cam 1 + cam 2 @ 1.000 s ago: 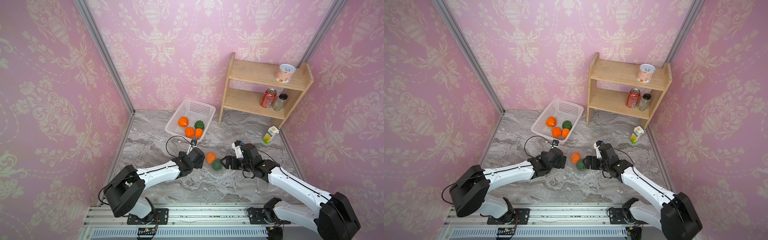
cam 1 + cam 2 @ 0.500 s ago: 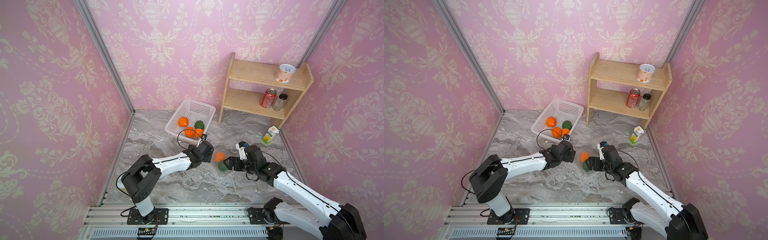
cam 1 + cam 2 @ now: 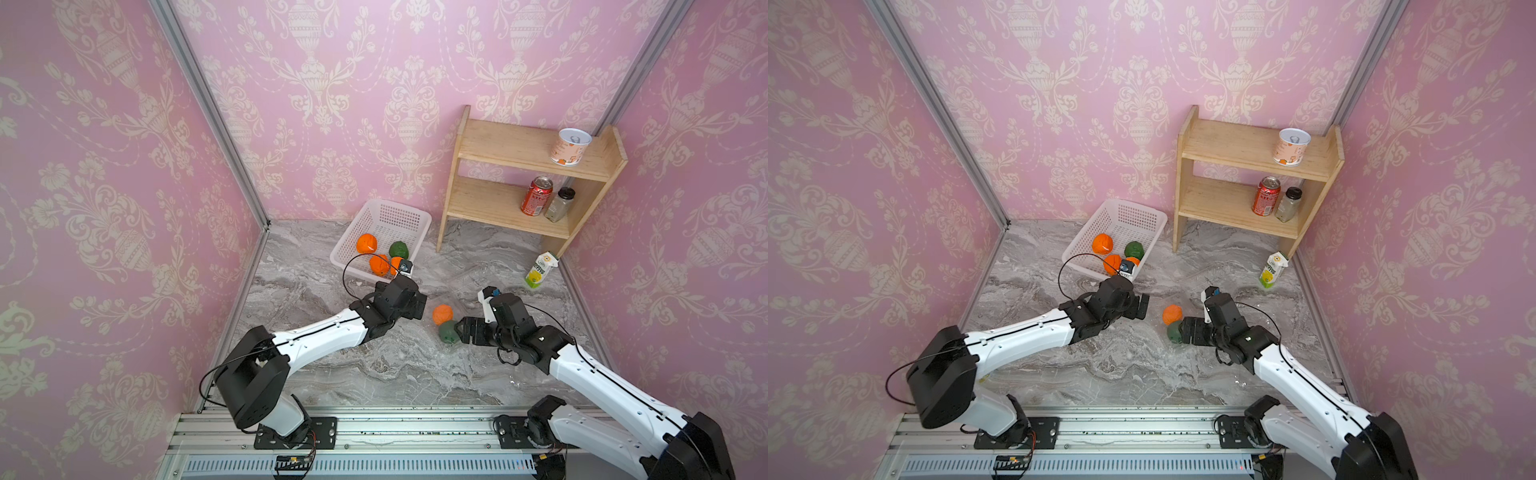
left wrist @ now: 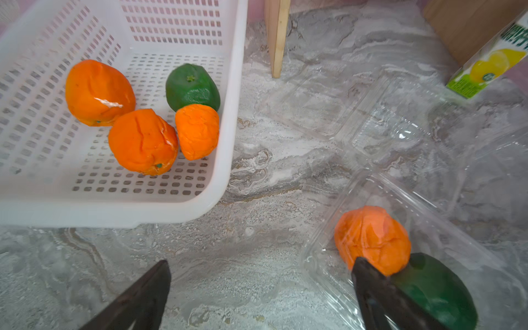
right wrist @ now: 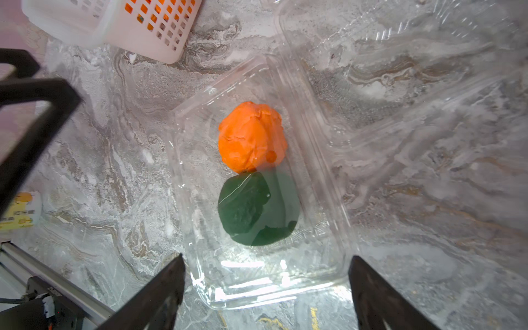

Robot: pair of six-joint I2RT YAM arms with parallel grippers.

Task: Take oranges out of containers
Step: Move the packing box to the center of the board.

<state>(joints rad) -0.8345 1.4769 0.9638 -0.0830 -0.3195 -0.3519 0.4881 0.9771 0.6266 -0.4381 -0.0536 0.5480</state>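
In clear tray (image 5: 328,257): orange (image 5: 251,137)

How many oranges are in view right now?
4. Three lie in the white basket: oranges at and. One sits in a clear tray, touching a green fruit.

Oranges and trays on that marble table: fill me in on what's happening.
Two robot arms are emptying oranges from clear trays into a white basket, which holds three oranges and a green fruit. One orange remains beside a green fruit in a clear tray. The left gripper and right gripper flank it, jaws open, holding nothing.
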